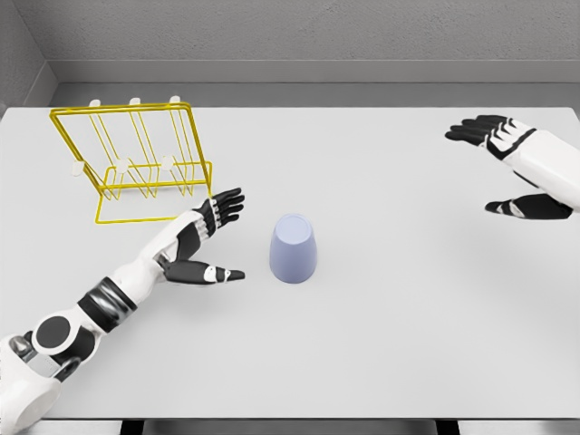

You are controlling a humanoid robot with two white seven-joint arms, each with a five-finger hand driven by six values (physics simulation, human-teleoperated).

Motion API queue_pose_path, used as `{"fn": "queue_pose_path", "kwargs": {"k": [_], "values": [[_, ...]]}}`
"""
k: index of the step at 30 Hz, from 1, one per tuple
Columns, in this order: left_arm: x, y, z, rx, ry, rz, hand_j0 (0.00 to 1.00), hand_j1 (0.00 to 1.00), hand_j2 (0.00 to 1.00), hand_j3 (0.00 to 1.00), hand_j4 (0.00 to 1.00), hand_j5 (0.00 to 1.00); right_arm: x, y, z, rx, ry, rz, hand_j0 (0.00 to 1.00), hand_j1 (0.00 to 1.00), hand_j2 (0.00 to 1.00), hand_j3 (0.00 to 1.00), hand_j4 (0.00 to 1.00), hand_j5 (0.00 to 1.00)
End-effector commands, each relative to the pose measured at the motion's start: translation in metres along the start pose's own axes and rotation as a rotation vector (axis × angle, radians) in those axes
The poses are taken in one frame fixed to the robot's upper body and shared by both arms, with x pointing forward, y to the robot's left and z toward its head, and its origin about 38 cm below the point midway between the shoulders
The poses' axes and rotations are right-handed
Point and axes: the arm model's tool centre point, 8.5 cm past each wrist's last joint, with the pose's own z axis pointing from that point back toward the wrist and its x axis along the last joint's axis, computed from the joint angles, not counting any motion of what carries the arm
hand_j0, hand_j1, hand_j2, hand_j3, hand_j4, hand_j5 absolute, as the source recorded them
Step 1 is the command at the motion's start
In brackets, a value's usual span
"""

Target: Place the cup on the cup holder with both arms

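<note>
cup: a pale lilac cup (294,249) stands upside down near the middle of the worktop (390,344), its narrower closed base on top and its wider mouth against the surface; its long axis is upright.
cup holder: a yellow wire cup holder (136,163) with white-tipped pegs sits at the far left of the worktop, well apart from the cup and behind the left hand.
left hand: the left hand (210,237) lies just beside the cup on its left, palm turned toward it, fingers spread and extended, thumb reaching out low toward the cup's rim; it holds nothing and does not touch the cup.
right hand: the right hand (509,168) hovers at the far right edge, well apart from the cup, fingers splayed and thumb hanging below; it holds nothing.
key relation: the cup lies to the right of the left hand and far to the left of the right hand, so the left hand is clearly the nearer one; the gap between its thumb and fingers already faces the cup's side.
judged step: reach before the grasp, nothing lifted yet.
next move calls for: probably a short sideways close-in by the left hand around the upright wall, while the right arm has a long way to come in.
risk: a nudge from the thumb could slide or tip the light cup.
</note>
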Motion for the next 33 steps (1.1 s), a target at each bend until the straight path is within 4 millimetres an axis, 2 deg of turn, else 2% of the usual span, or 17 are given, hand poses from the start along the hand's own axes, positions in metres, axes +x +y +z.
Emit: {"fn": "queue_pose_path", "kwargs": {"k": [1, 13, 23, 33], "values": [[-0.016, -0.011, -0.004, -0.011, 0.032, 0.032, 1.0, 1.0, 1.0, 1.0, 1.0, 1.0, 0.0, 0.0, 0.0, -0.03, -0.003, -0.024, 1.0, 1.0, 1.0, 1.0, 1.0, 1.0], [-0.014, -0.038, -0.051, -0.058, 0.041, 0.068, 1.0, 1.0, 1.0, 1.0, 1.0, 1.0, -0.003, 0.003, 0.001, -0.039, 0.008, -0.038, 1.0, 1.0, 1.0, 1.0, 1.0, 1.0], [-0.023, -0.043, -0.061, -0.051, 0.065, 0.065, 1.0, 1.0, 1.0, 1.0, 1.0, 1.0, -0.006, 0.005, 0.002, -0.037, 0.016, -0.045, 1.0, 1.0, 1.0, 1.0, 1.0, 1.0], [-0.023, -0.055, -0.067, -0.068, 0.055, 0.072, 1.0, 1.0, 1.0, 1.0, 1.0, 1.0, -0.005, 0.005, 0.002, -0.038, 0.016, -0.046, 1.0, 1.0, 1.0, 1.0, 1.0, 1.0]]}}
